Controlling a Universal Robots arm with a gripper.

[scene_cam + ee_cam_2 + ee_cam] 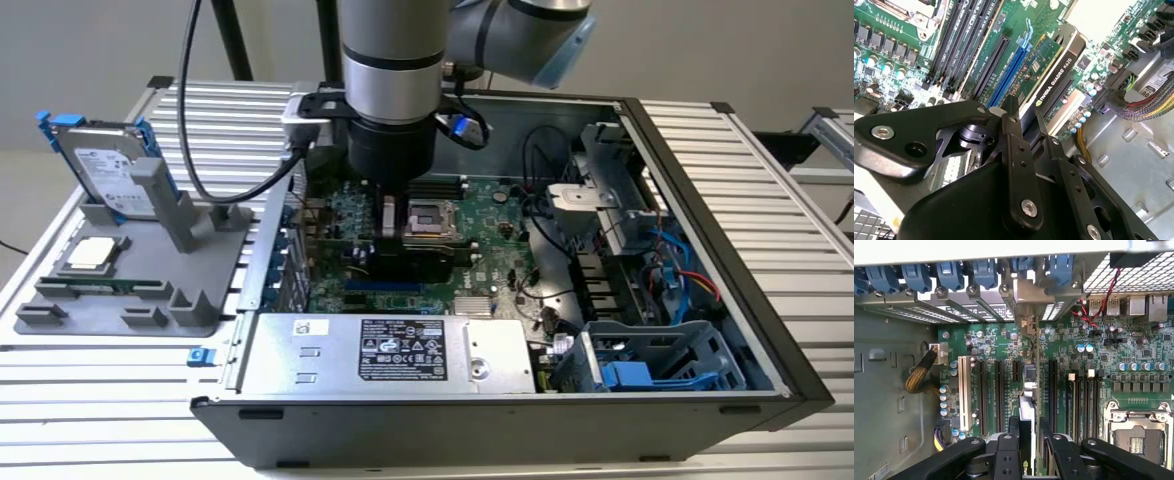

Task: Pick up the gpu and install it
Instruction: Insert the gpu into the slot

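The thin green-and-black gpu card (pixel 1054 75) stands edge-down over the motherboard's (pixel 1079 365) expansion slots inside the open grey computer case (pixel 747 300), our black fingers (pixel 1004 457) closed on it; we judge it needs squaring, then straight pressing.

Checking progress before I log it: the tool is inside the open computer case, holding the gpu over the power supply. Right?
Not quite. The tool is inside the open computer case and grips the gpu, but over the motherboard's expansion slots, not the power supply. Both wrist views show the card standing edge-on among the slots.
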